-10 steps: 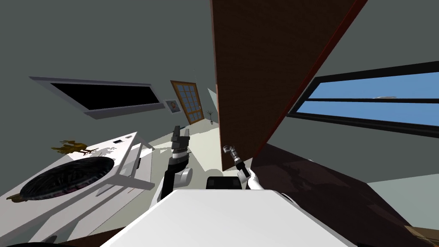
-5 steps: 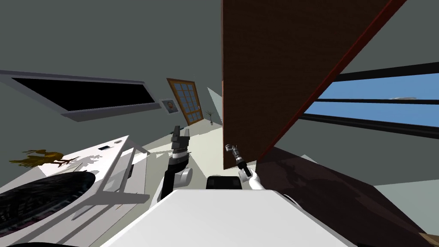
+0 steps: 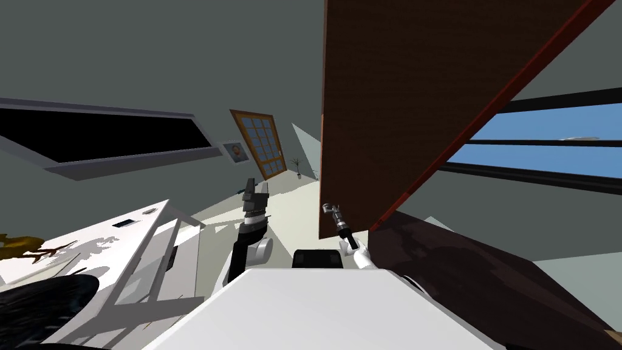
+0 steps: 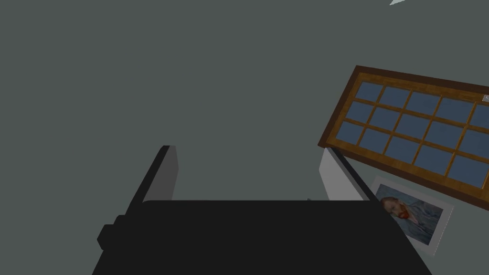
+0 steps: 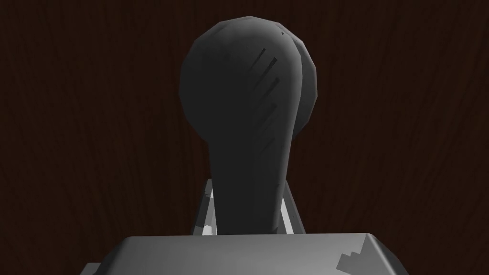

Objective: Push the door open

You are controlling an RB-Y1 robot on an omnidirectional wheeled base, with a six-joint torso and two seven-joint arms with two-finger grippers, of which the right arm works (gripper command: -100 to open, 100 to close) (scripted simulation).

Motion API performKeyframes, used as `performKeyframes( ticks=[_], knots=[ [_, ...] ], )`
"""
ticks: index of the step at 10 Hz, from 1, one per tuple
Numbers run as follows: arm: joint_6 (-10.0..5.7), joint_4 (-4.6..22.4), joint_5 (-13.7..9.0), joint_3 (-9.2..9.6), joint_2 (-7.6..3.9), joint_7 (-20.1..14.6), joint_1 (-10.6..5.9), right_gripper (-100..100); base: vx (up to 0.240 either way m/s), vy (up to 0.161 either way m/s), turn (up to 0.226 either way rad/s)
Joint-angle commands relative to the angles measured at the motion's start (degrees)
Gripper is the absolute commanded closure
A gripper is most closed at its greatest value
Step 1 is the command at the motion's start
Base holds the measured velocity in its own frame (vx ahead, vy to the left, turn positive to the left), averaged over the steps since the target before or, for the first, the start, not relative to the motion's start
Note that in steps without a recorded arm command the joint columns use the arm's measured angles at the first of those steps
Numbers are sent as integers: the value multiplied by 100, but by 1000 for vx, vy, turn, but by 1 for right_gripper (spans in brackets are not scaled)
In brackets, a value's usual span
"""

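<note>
The dark brown wooden door (image 3: 395, 91) seemingly stood partly open, needing further push; right gripper (image 3: 332, 212) clamped its dark rounded handle (image 5: 246, 105), left gripper (image 4: 248, 157) wide.

**Grey-green room with a sky window and white furniture**

Dull grey-green walls (image 3: 152, 54) close the room on all sides. On the right, a long dark-framed window (image 3: 546, 152) shows flat blue sky. On the left wall, a wide light grey frame around a black area (image 3: 103, 133) runs aslant. On the far wall stands a wooden-framed glazed door with a grid of blue-grey panes (image 3: 262, 146), with a small framed portrait of a bearded man (image 3: 235, 152) just beside it. A tiny potted plant (image 3: 297, 165) stands near them on the pale floor (image 3: 285, 209). A white table (image 3: 121, 243) bears a golden branch-like ornament (image 3: 18, 246). A dark brown surface (image 3: 486, 273) spreads to the right.
</note>
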Motion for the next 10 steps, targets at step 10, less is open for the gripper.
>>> performKeyframes(
  ticks=[10],
  knots=[
    [-77, 123, -354, -756, 36, 279, -82, 100, 170, 138, -69]
  ],
)
